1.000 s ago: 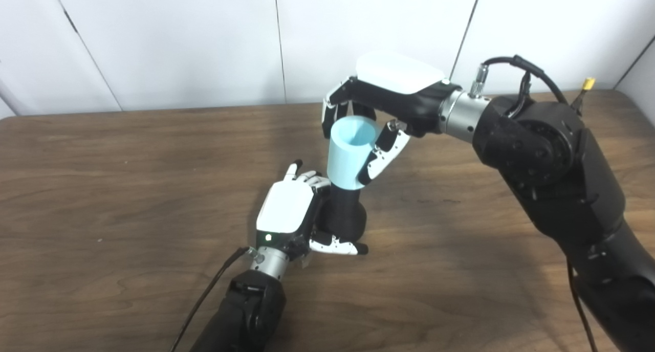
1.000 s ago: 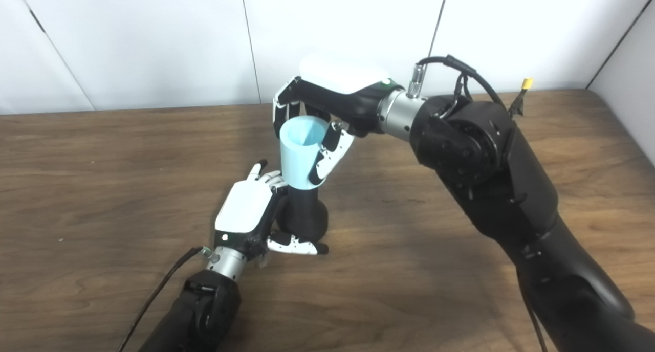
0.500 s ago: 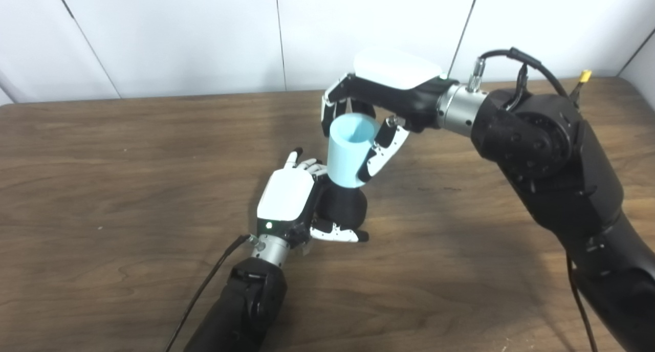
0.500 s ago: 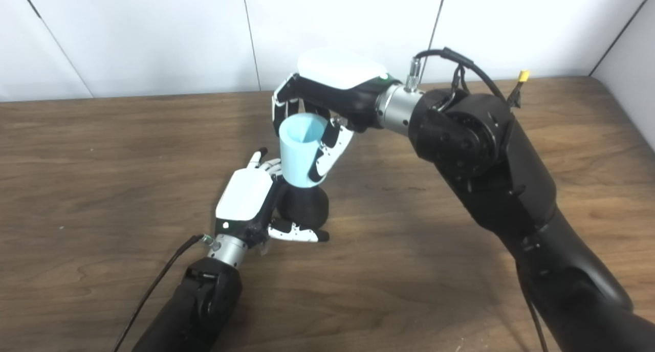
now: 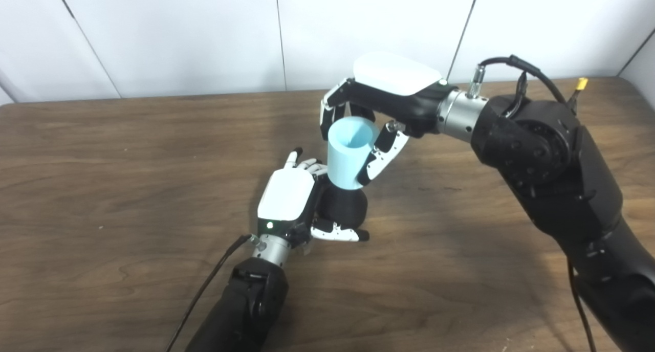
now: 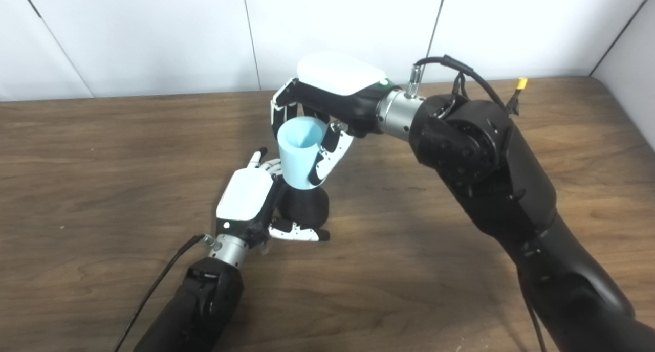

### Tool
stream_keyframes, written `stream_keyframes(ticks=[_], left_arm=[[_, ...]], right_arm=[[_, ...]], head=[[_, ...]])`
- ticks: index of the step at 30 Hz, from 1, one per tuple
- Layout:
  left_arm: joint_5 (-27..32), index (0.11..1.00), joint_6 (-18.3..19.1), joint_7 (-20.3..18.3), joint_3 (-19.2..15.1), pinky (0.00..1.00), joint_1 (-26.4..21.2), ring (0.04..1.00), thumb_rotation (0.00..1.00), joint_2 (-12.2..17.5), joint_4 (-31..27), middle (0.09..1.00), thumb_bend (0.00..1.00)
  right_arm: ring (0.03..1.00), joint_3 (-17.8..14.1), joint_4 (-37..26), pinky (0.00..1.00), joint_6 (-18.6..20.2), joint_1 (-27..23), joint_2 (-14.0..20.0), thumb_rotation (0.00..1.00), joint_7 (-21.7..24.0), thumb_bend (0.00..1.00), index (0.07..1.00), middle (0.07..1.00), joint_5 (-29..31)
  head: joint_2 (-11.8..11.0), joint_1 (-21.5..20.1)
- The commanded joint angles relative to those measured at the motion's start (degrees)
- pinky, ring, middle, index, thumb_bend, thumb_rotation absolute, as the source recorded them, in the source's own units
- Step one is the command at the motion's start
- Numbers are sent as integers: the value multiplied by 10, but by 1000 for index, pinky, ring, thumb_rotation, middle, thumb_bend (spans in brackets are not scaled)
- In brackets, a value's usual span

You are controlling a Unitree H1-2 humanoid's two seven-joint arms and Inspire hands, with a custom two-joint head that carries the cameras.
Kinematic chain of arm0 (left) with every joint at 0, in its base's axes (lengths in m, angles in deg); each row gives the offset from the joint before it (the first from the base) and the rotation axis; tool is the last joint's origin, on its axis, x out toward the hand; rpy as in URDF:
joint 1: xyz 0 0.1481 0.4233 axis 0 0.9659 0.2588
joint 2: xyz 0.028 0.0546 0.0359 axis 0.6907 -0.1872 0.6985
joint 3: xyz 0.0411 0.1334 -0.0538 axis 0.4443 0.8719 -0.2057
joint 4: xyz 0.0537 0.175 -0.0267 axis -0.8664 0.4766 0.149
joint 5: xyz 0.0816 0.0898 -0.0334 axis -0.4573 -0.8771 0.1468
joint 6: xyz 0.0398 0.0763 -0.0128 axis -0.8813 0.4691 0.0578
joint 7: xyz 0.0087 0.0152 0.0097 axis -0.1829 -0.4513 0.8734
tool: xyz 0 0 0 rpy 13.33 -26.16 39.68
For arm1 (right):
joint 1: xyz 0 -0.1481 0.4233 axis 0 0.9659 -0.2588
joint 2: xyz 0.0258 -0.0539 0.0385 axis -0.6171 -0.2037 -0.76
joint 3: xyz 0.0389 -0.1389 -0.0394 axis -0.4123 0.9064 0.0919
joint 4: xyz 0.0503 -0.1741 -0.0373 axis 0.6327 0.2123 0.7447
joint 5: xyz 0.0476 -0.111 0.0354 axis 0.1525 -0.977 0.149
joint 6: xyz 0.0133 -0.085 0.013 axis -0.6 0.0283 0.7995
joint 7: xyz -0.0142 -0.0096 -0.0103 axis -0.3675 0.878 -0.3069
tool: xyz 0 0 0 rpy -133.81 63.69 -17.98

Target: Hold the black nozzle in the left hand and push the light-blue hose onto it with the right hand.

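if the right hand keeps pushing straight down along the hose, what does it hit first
Probably the left hand: its fingers wrap the black nozzle just beneath the light-blue hose that the right hand grips. Depth is hard to judge, so its thumb might slip past.

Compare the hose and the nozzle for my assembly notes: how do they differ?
The light-blue hose is a pale open tube above; the black nozzle is dark, rounded, below it. The right hand grips the hose, the left hand the nozzle. Both are held upright, joined end to end.
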Motion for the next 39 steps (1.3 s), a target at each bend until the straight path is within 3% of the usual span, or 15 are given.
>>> stream_keyframes(ticks=[1, 9, 20, 39], left_arm=[[-5, 483, -5, 14, 11, 1000, 24, 837, 49, -4, 15, 730, 523], [-4, 484, -4, 13, 13, 1000, 25, 839, 49, -3, 11, 732, 522], [-5, 484, -4, 12, 14, 1000, 26, 834, 49, -2, 7, 728, 522], [-4, 483, 0, 7, 15, 1000, 28, 835, 48, -2, 2, 727, 522]], right_arm=[[385, 1, 1, 352, -3, -12, -1, 0, -6, 515, 520, 499, -1], [384, 4, 10, 357, -17, -14, -3, 0, -15, 515, 521, 501, -9], [384, 4, 18, 356, 5, -34, -7, 0, -7, 515, 526, 493, -18], [390, 8, 41, 377, -7, -39, 3, 0, -2, 517, 509, 496, -13]], head=[[0, 1], [1, -1], [2, -4], [7, -5]])
